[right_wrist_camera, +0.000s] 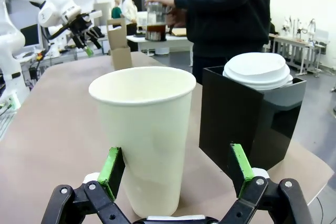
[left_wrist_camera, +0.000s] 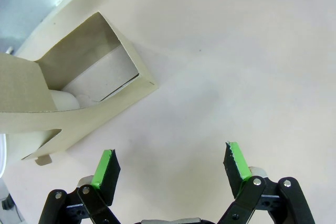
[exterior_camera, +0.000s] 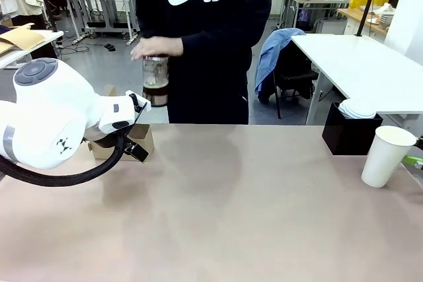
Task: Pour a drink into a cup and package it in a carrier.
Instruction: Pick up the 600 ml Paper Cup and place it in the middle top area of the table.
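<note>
A person across the table holds the glass pot of dark drink [exterior_camera: 156,81] in the air, one hand on its lid [exterior_camera: 156,46]. The white paper cup [exterior_camera: 386,155] stands empty and lidless near the right edge. In the right wrist view the cup [right_wrist_camera: 142,129] sits just ahead of my right gripper [right_wrist_camera: 176,166], which is open, its left pad just short of the cup's side. The brown cardboard carrier [exterior_camera: 143,138] stands at the left. My left gripper [left_wrist_camera: 171,161] hangs open over bare table beside the carrier [left_wrist_camera: 79,93], holding nothing.
A black square box [exterior_camera: 350,135] holding a stack of white lids [exterior_camera: 357,108] stands just left of the cup, close behind it in the right wrist view [right_wrist_camera: 252,114]. My left arm [exterior_camera: 46,117] covers the table's left side. The tabletop [exterior_camera: 231,216] is bare in the middle.
</note>
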